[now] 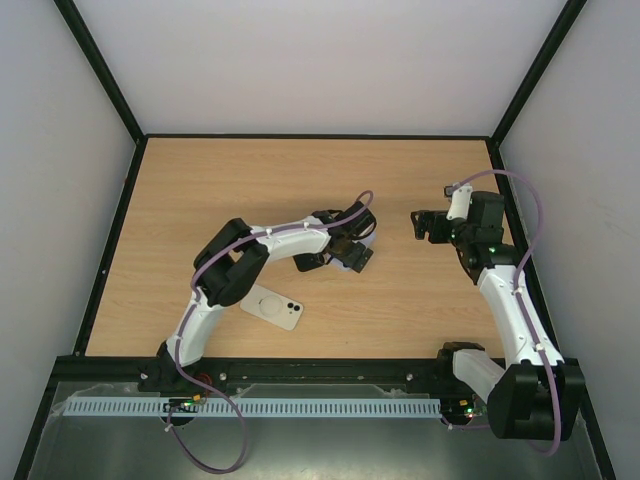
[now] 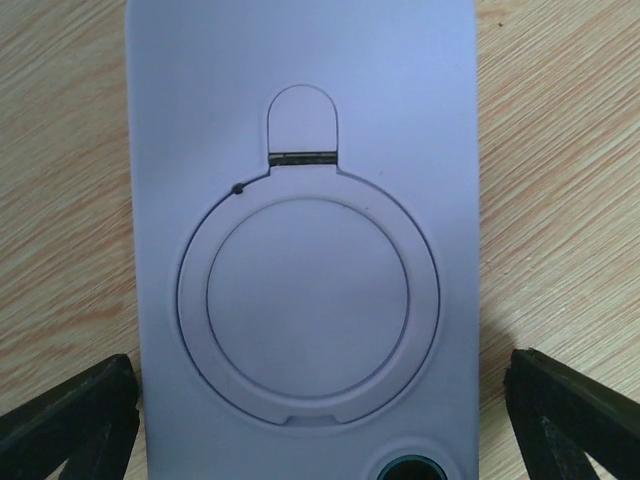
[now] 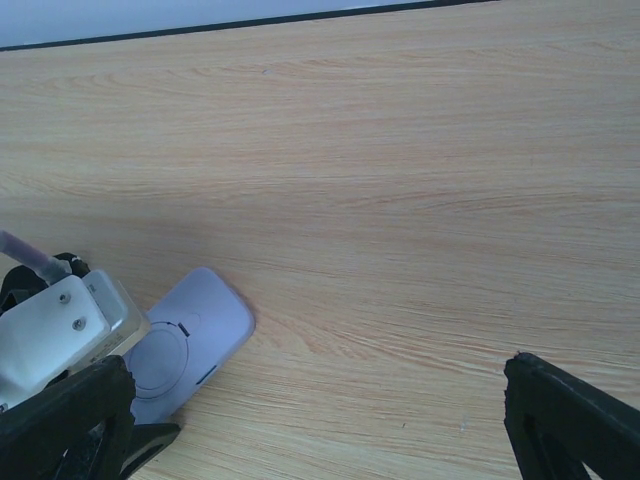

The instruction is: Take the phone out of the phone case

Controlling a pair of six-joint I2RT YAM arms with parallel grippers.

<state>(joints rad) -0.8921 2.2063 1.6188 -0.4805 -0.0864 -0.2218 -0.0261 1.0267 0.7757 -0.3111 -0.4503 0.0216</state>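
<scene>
Wooden table [image 1: 300,180], black frame [image 1: 100,60], plain, perhaps white walls [image 1: 320,60].

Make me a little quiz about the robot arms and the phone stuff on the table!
1. True or false: the right gripper hangs open, holding nothing.
2. Fill in: the white phone lies on the table, closer to the ____ arm.
3. What lies between the left gripper's open jaws? A) the white phone B) the purple case C) nothing

Key: 1 true; 2 left; 3 B.
</scene>
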